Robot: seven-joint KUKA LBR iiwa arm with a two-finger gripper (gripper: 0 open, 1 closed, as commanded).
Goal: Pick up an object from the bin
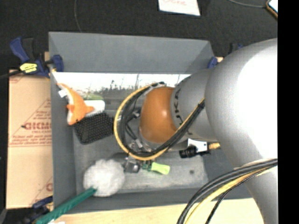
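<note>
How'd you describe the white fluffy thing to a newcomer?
In the grey bin, look at the view's lower-left corner. A white fluffy duster head lies on a green handle. The black mesh pad and orange toy above it are neither white nor fluffy.

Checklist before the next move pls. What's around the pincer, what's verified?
1. The pincer is down inside the bin, near its front wall: ok.
2. Nearest thing is the lime-green piece, right beside the pincer: ok.
3. Anything held: cannot tell; the orange wrist cover hides it.
4. Clearance from the white fluffy duster, close on the other side of the pincer: not ok, it may snag.
5. Well apart from the black mesh pad and the orange plush toy: ok.
</note>
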